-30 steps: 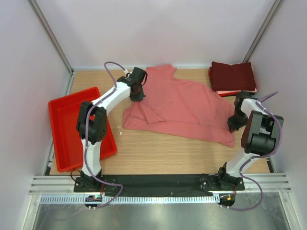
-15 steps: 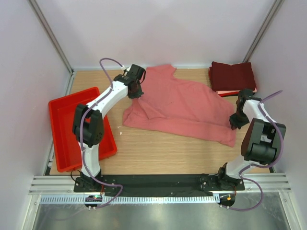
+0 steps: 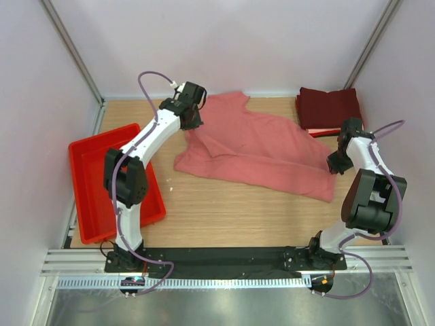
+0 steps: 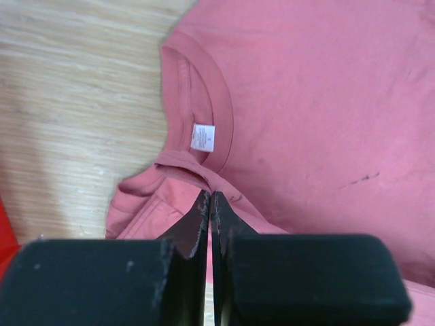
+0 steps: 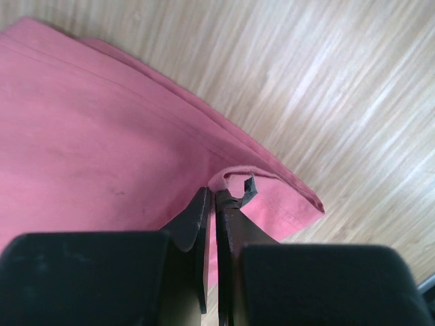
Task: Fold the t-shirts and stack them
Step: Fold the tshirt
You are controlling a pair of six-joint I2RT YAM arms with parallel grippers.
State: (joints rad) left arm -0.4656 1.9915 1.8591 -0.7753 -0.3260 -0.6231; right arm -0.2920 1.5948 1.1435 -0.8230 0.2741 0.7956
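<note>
Salmon-pink t-shirt [image 3: 258,153] on wooden table [image 3: 224,217] (white walls [image 3: 224,47] around)

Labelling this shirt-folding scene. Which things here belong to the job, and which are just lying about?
Job:
salmon-pink t-shirt, spread out
folded maroon t-shirts, stacked far right
left gripper and right gripper, each pinching the pink shirt

Lying about:
red tray, left side

One salmon-pink cloth t-shirt [image 3: 258,146] is counted. One stack of folded dark maroon cloth shirts [image 3: 329,107] is seen, but its layers cannot be numbered. One red rectangular plastic tray [image 3: 92,187] is found, and two black two-finger grippers are counted — the left gripper [image 3: 192,126] and the right gripper [image 3: 333,168].
</note>
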